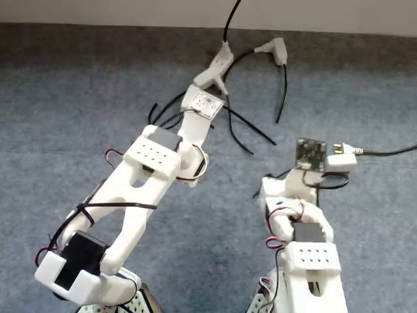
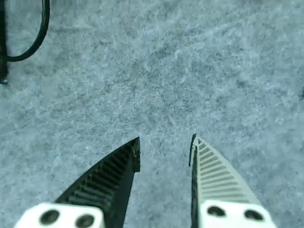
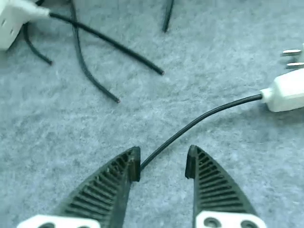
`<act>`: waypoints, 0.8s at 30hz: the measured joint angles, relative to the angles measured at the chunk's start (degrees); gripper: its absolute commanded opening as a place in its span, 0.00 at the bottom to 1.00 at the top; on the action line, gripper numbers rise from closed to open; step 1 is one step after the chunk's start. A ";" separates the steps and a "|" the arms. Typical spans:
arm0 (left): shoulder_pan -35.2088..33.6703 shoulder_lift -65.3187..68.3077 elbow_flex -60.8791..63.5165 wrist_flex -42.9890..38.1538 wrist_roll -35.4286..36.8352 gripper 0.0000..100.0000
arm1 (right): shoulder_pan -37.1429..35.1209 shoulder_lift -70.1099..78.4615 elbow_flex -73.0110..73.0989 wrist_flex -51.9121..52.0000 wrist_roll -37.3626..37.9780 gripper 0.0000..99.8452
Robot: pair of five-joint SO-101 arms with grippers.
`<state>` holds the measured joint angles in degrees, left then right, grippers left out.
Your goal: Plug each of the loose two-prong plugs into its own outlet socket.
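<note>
Plug [image 3: 286,91] ahead of parted right jaws, cord [image 3: 199,122] leading between them

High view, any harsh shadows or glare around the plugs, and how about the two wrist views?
High view: soft, even light on the carpet, only faint shadows, no glare. Right wrist view: the white plug is bright but keeps its outline, with a soft shadow under it. Left wrist view: flat light, no glare.

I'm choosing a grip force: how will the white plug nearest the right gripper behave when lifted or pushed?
The white plug looks small and rigid, so probably light. Its black cord curves loosely over the carpet, so it likely flops and tugs the plug. The fuzzy carpet should resist sliding.
</note>
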<state>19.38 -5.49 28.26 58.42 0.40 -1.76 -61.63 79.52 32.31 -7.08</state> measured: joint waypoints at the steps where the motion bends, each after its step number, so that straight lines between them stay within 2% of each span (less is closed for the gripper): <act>1: 0.09 0.00 1.23 -1.67 1.93 0.17 | 1.58 0.00 -2.20 2.20 -0.53 0.17; 5: 0.09 0.00 5.10 -7.03 9.14 0.17 | 8.79 0.00 -10.73 10.46 -1.49 0.17; 11: -0.26 0.00 10.11 -12.84 10.37 0.17 | 17.93 0.00 -20.31 12.57 -1.58 0.17; 14: -2.29 0.00 10.46 -14.86 10.37 0.17 | 20.13 0.00 -23.47 12.57 -1.93 0.17; 19: -3.34 0.00 10.55 -15.38 10.64 0.17 | 23.38 0.70 -26.46 12.57 -7.47 0.17; 24: -3.25 0.00 10.55 -15.38 10.64 0.17 | 24.09 10.90 -31.12 12.57 -9.05 0.17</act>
<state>16.13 -5.49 38.81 43.03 11.03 22.33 -50.73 48.40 44.88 -16.13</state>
